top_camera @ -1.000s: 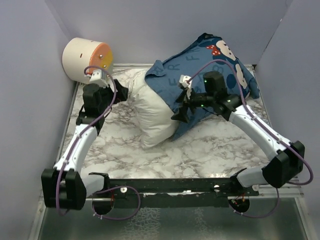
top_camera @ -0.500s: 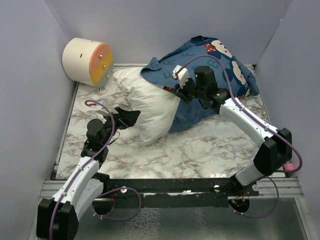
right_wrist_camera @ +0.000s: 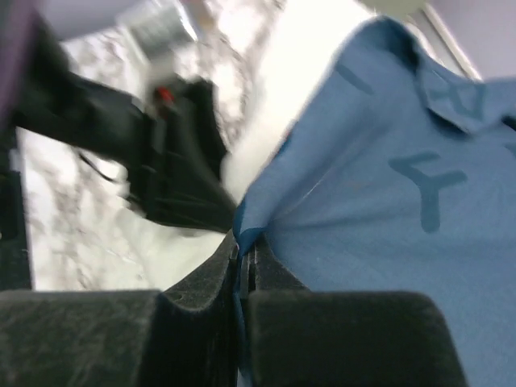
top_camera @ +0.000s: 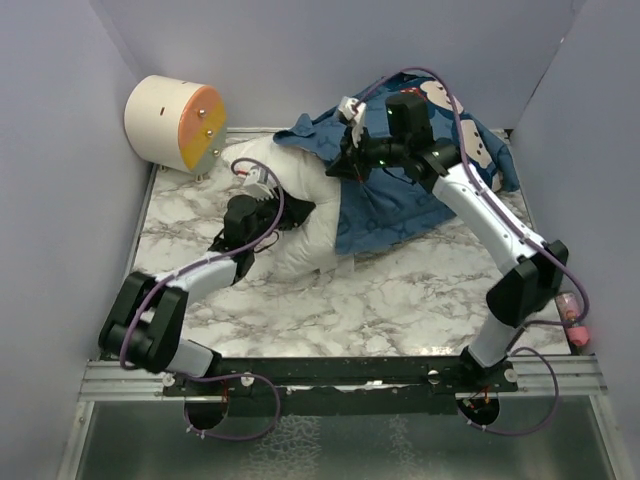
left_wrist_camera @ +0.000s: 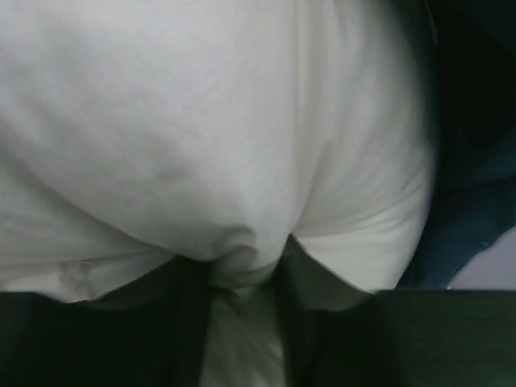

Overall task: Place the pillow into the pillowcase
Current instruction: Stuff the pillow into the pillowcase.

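Top external view: the pillow [top_camera: 300, 215] lies on the marble table [top_camera: 400, 300], its far end tucked inside the pillowcase [top_camera: 400, 195], its near end bare. The left gripper [top_camera: 268, 212] is pressed into the pillow's bare near end; the fingers are buried in the stuffing here, so their spacing cannot be judged from this angle. The right gripper [top_camera: 352, 165] sits raised at the pillowcase's open edge, directly beyond the left gripper, with blue fabric bunched at its tip. A cream cylinder [top_camera: 173, 122] with an orange face rests in the far corner, well off to the left gripper's left.

Left wrist view: the pillow [left_wrist_camera: 218, 137] fills the frame directly ahead of the left gripper [left_wrist_camera: 242, 266]. The two dark fingers [left_wrist_camera: 189, 322] stand partly apart, with a fold of white fabric bulging down into the gap between them; both inner faces touch the pillow. A dark blue strip of the pillowcase [left_wrist_camera: 468, 201] shows to the gripper's right.

Right wrist view: the right gripper [right_wrist_camera: 242, 270] has its jaws pressed fully together, and the hem of the pillowcase [right_wrist_camera: 403, 201] is pinched in the seam between them. The blue fabric spreads up and to the right from the grip. White pillow [right_wrist_camera: 266, 137] shows ahead and to the left of the hem, with the left arm [right_wrist_camera: 161, 153], blurred, beyond it.
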Tool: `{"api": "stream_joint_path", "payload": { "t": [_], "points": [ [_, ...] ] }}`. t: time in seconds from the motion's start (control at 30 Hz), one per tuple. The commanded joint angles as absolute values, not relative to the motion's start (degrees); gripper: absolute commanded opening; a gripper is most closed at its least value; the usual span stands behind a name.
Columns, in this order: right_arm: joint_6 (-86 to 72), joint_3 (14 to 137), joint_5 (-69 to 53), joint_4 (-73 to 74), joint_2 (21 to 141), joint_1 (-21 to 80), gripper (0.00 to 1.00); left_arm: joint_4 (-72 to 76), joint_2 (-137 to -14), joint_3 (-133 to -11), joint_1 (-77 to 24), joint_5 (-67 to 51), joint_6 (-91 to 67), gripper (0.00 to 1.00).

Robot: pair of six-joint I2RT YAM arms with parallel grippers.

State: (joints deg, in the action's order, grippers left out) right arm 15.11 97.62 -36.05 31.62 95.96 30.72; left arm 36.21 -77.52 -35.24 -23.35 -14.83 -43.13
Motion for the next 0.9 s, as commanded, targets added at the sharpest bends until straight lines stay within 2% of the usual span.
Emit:
{"api": "stream_joint_path", "payload": {
  "t": [0.0,0.03,0.17,0.27,0.4,0.57,0.63,0.73,0.87],
  "points": [
    [5.2,114.5,-57.4,33.4,106.5,35.8,0.01,51.8,-89.0,-42.5,-24.1,-17.4,-45.5,0.07],
    [5.0,118.9,-58.0,34.5,108.8,38.0,0.01,55.1,-91.0,-44.1,-24.6,-17.6,-46.4,0.0],
    [-0.2,127.8,-59.1,31.6,112.9,45.2,0.01,64.6,-95.3,-50.1,-28.2,-19.5,-45.5,0.0],
    [-2.3,127.6,-59.9,30.2,112.3,44.9,0.01,71.8,-94.8,-50.2,-30.8,-21.2,-44.2,0.0],
    [-4.8,113.4,-61.0,24.7,107.8,37.4,0.01,79.0,-94.1,-44.1,-32.5,-20.9,-45.2,0.0],
    [6.6,101.0,-51.0,29.7,105.4,30.8,0.04,87.5,-96.8,-37.1,-33.8,-20.0,-50.7,0.0],
    [11.9,100.4,-51.0,35.7,106.6,30.7,0.19,88.1,-99.3,-36.4,-34.1,-19.9,-53.0,0.0],
    [22.4,100.3,-56.6,46.7,105.8,30.7,0.44,86.6,-98.9,-34.3,-34.1,-18.7,-54.4,0.1],
    [29.1,91.0,-58.6,46.6,93.5,29.9,0.79,72.9,-91.9,-31.0,-34.0,-14.5,-49.4,0.34]
  ]
}}
